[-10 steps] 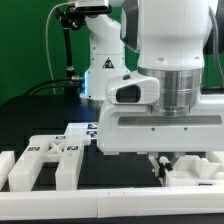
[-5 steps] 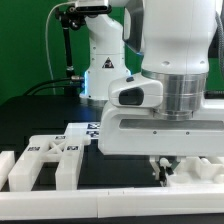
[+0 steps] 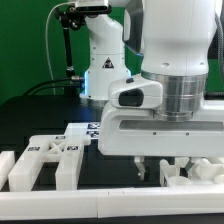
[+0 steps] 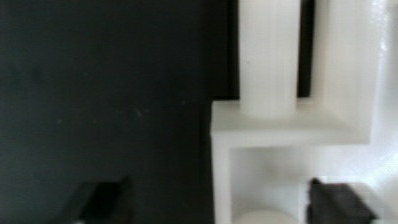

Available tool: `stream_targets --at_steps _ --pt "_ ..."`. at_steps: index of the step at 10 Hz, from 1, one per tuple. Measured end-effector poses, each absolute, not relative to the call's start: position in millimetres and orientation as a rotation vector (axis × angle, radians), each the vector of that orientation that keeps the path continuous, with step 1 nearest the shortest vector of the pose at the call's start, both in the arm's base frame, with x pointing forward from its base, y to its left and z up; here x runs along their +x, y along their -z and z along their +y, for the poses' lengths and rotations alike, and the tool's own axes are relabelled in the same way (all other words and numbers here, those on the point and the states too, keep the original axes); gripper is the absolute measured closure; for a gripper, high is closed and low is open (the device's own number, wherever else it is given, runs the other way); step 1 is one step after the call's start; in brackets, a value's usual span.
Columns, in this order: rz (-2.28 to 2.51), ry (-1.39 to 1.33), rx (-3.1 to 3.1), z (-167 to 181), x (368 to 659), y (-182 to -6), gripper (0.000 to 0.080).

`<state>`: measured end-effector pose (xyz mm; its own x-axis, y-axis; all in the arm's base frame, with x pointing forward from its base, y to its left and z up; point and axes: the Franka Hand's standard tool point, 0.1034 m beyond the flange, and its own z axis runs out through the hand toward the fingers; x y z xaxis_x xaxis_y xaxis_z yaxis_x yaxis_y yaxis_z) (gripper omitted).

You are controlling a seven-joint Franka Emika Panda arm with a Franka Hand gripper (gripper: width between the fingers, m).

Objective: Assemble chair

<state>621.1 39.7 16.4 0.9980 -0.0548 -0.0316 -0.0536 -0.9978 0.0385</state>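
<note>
First, at about 8 o'clock in the exterior view, a matte white X-braced chair panel (image 3: pixel 45 155) lies flat on the black table (image 3: pixel 30 115). It has small black-and-white square tags on it. A long plain white border rail (image 3: pixel 90 195) runs along the front edge, near 6 o'clock.

Next, close to the middle of that view, a little white tagged piece (image 3: pixel 88 128) peeks out from behind the robot. I cannot tell what it is.

Then comes the big white robot arm (image 3: pixel 175 50). It fills the space from 12 o'clock to 3 o'clock and reaches straight down. Its two-finger gripper (image 3: pixel 165 168) hangs low, at about 5 o'clock, just above the table.

The gripper is let go: its two fingers stand partly apart and hold nothing. A matte white blocky chair part (image 3: pixel 200 172) sits on the table right under it, reaching out toward 4 o'clock.

The wrist view shows the same gripper (image 4: pixel 222 200) from above. One dark fingertip (image 4: pixel 98 200) stands away from the blocky chair part (image 4: pixel 276 125), with bare black table between them. The other fingertip is at the far side of the part, and I cannot tell if it touches. The part has a thin white post joined to a square block.
</note>
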Motion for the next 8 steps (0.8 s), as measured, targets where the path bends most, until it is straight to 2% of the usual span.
stream_targets --at_steps 1,3,8 --pt "-0.084 0.051 3.102 39.7 621.1 -16.4 0.0186" --pt "-0.084 0.051 3.102 39.7 621.1 -16.4 0.0157" --pt "-0.084 0.045 3.103 39.5 622.1 -18.8 0.0151"
